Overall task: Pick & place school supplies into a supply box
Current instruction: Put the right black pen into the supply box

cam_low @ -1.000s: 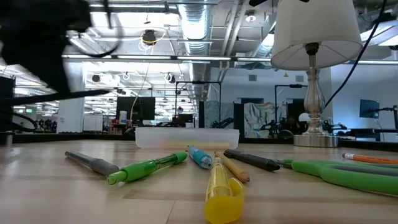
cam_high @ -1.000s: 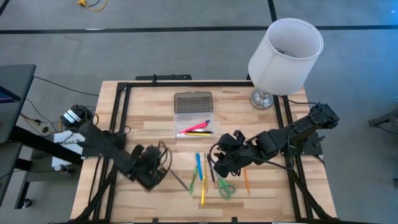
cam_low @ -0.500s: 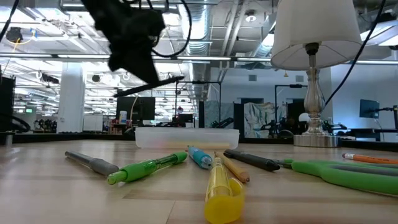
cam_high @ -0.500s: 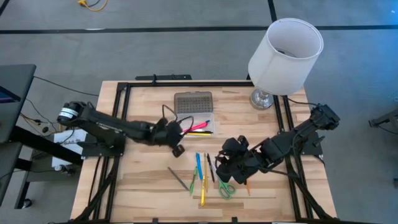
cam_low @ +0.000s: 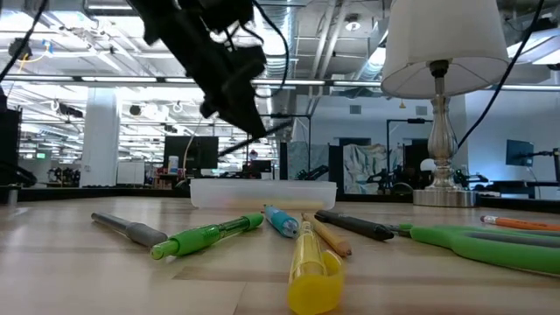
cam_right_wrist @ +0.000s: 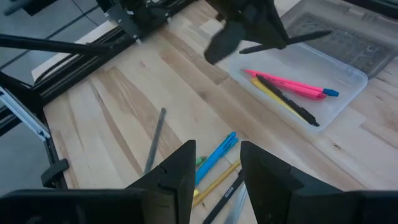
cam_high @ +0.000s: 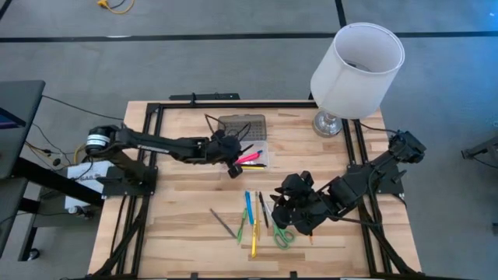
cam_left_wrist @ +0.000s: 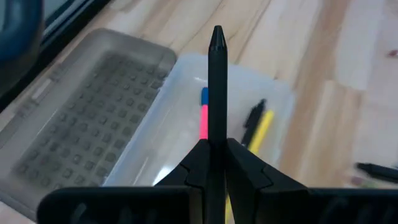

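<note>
My left gripper (cam_left_wrist: pixel 216 152) hovers over the supply box's clear base (cam_left_wrist: pixel 158 134), shut on a black pen (cam_left_wrist: pixel 217 93). The box (cam_high: pixel 243 153) lies at the table's far middle, its grey dotted lid (cam_high: pixel 241 127) folded open behind it. Pink, yellow and black pens (cam_right_wrist: pixel 283 87) lie inside it. My right gripper (cam_right_wrist: pixel 217 165) is open above the loose school supplies: blue pen (cam_high: pixel 248 204), green pen (cam_low: pixel 206 238), yellow marker (cam_low: pixel 312 267), grey pen (cam_high: pixel 222 223), green scissors (cam_high: pixel 282 235), orange pencil (cam_high: pixel 308 225). My left gripper pinches the black pen's middle between its two fingers. The pen runs across the fingers and sticks out on both sides of them. The fingers slant down from the table's left side. The pen is lifted clear, above the box's base.
A white-shaded lamp (cam_high: pixel 354 70) stands at the far right corner. Black frame rails (cam_high: pixel 152 155) run along the table's left, far and right edges. The near left of the tabletop (cam_high: pixel 171 233) is bare wood.
My left gripper has swung from the table's near left toward the far middle, carrying the black pen to above the supply box, and has rolled on the way. My right gripper has shifted slightly toward the near edge and stays open.
</note>
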Controlling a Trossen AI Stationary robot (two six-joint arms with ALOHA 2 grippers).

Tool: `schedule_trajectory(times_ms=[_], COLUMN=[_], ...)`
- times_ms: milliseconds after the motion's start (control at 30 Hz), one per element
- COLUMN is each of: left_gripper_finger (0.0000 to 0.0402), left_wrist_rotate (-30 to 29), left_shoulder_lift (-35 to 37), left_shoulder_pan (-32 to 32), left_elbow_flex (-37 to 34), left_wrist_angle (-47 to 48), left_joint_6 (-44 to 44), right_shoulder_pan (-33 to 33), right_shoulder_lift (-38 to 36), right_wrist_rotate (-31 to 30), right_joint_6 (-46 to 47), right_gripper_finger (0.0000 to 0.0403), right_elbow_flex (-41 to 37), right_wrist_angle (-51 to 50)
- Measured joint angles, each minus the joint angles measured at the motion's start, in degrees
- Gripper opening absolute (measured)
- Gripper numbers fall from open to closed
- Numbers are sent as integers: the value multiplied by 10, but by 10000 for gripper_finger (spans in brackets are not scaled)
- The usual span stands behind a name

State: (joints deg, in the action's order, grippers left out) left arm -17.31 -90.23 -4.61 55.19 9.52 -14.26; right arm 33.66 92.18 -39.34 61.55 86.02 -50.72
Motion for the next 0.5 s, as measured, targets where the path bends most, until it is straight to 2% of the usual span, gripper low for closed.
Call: schedule_trajectory(times_ms=[233, 500], left_gripper_finger=[23, 23], left_wrist_rotate=[6, 13], left_shoulder_lift=[-39, -38], left_shoulder_pan=[-14, -34], left_elbow_flex=[21, 21], left_wrist_angle=[9, 19], left_joint_6=[27, 38], right_shoulder_pan=[1, 1], right_shoulder_lift=[0, 0], right_wrist_rotate=[2, 2], right_joint_6=[0, 0], right_gripper_finger=[118, 118], right_elbow_flex=[0, 0], right_wrist_angle=[0, 0])
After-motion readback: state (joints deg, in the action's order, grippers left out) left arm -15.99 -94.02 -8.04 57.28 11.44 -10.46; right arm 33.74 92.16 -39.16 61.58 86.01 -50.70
